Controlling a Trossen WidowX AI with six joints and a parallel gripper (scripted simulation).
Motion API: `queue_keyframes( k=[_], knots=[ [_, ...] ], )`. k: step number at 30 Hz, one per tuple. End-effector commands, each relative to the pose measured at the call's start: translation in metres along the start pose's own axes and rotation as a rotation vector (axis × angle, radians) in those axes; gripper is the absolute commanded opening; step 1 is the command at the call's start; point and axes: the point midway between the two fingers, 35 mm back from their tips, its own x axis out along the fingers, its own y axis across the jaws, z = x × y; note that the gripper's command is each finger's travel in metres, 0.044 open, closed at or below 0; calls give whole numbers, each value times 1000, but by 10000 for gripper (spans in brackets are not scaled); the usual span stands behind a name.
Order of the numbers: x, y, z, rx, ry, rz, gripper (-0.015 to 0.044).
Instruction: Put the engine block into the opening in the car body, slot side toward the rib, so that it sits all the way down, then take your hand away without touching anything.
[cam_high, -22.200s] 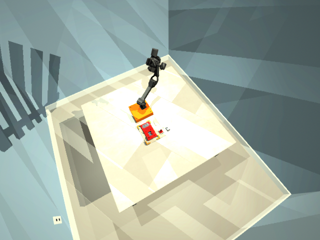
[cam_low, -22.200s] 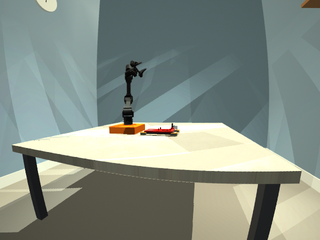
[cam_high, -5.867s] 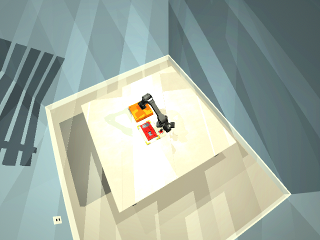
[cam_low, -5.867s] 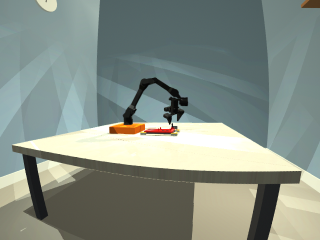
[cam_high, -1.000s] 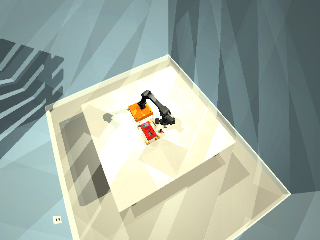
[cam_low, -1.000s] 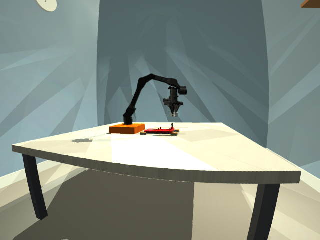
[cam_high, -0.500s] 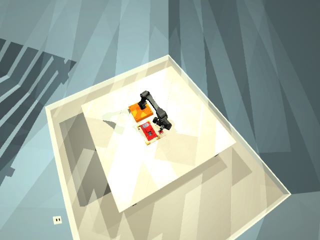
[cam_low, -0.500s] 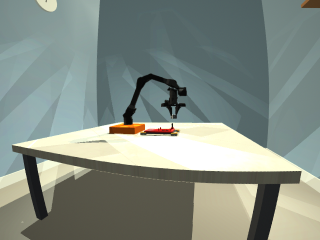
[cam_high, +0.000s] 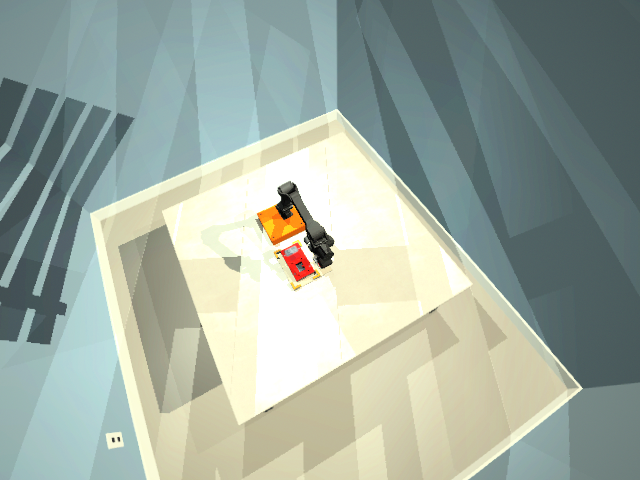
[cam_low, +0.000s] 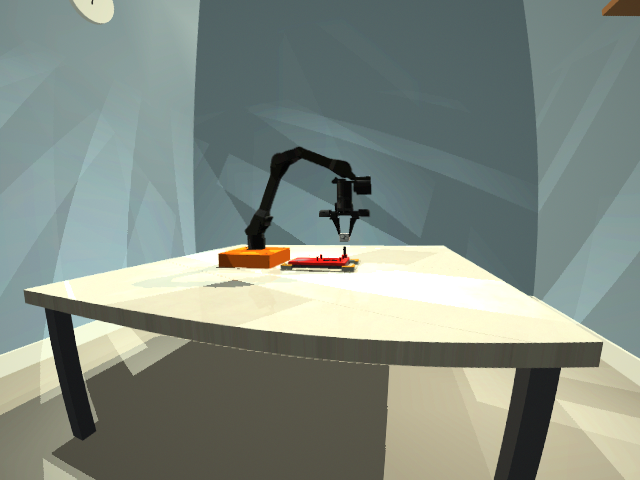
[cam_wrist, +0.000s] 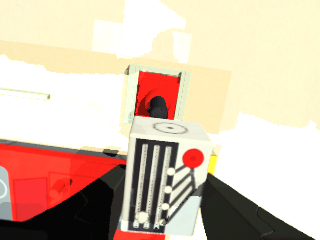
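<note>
The engine block (cam_low: 344, 237) (cam_wrist: 155, 185) is a small pale box with black grooves and a red disc on the face toward the wrist camera. My gripper (cam_low: 344, 236) (cam_wrist: 163, 176) is shut on it and holds it upright in the air above the table. In the top view the wrist hides the fingers and the block. The red car body (cam_high: 291, 262) (cam_low: 307, 261) (cam_wrist: 95, 175) lies flat, with a dark opening (cam_high: 300, 266) toward its front end. The block hangs beside the car's long edge, partly over it in the wrist view. The rib cannot be made out.
A red piece (cam_wrist: 167, 82) with an upright black peg (cam_wrist: 158, 106) stands in a pale frame beside the car body. Yellow corner brackets (cam_high: 295, 285) surround the car. The orange base (cam_high: 273, 227) (cam_low: 253, 258) carries the arm behind it.
</note>
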Motion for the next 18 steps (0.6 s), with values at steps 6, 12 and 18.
queue_keyframes(
  k=[6,12,18],
  knots=[
    [7,5,-20,318,-1,-3,0],
    [13,9,-33,528,0,-3,0],
    [18,14,-45,737,0,-3,0]
  ],
)
